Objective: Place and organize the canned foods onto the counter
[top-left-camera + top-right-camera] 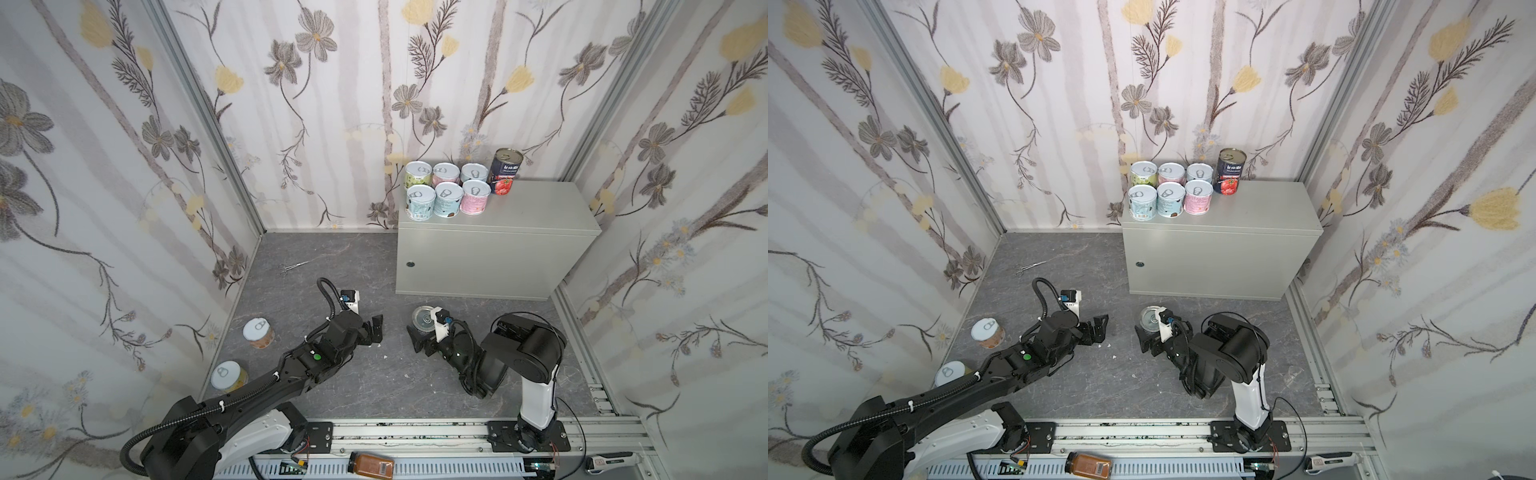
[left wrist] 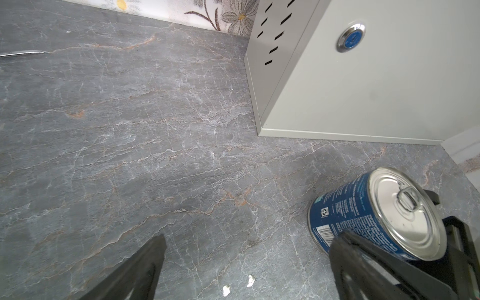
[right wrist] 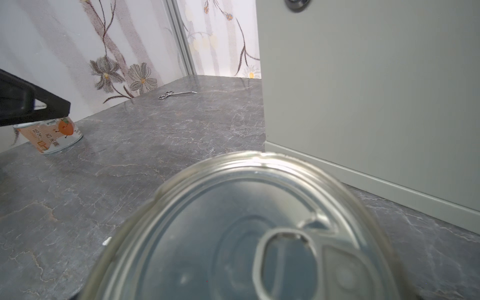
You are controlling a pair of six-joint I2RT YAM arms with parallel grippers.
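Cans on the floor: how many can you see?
3. Two short cans stand by the left wall, one farther back, one nearer. The blue can stands in the open right gripper. The arms may hide more.

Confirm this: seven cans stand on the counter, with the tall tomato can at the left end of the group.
Not quite. Both top views show the tall tomato can at the right end of the group, not the left. Seven cans do stand on the counter.

A lab test cell: flowered wallpaper panels [image 1: 332, 104] in aluminium framing [image 1: 210, 124], robot arms [image 1: 266, 386] bolted to a rail [image 1: 415, 434].
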